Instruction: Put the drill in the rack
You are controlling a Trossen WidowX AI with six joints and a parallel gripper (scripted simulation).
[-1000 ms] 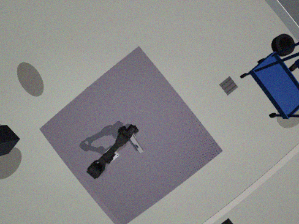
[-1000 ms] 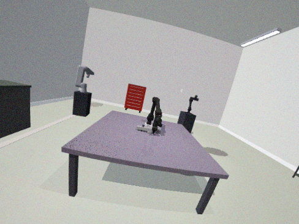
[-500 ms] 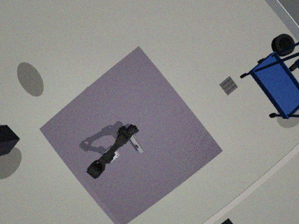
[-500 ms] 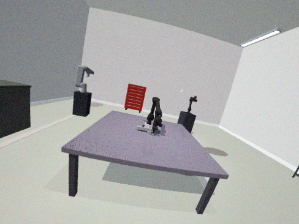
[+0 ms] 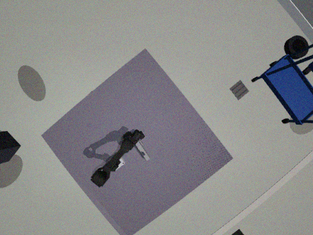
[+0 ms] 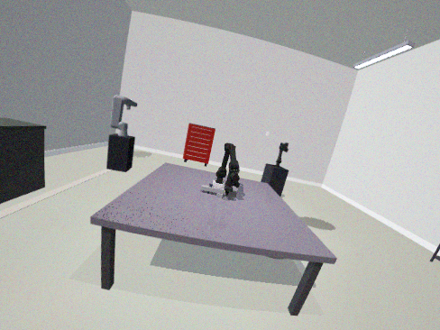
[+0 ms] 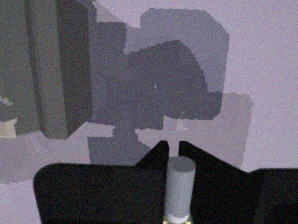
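Note:
My gripper (image 7: 172,147) (image 6: 227,194) is low over the table near the pale slab. It is shut on the drill (image 7: 180,189), whose grey cylindrical end shows between the two black fingers in the wrist view. A little yellow shows at the drill's foot; the fingers hide what lies around it. A tall grey-green grooved block (image 7: 52,70) stands to the left; I cannot tell whether it is the rack. A pale narrow slab (image 5: 143,151) (image 6: 211,189) lies on the table beside the gripper end of my arm. I cannot make out the key.
The arm (image 5: 123,149) spans part of the purple table (image 5: 179,141) (image 6: 198,221), with a small white part (image 5: 120,164) beside it. Arm shadows cover the surface ahead in the wrist view. A blue cart (image 5: 290,91) and a red cabinet (image 6: 199,143) stand off the table.

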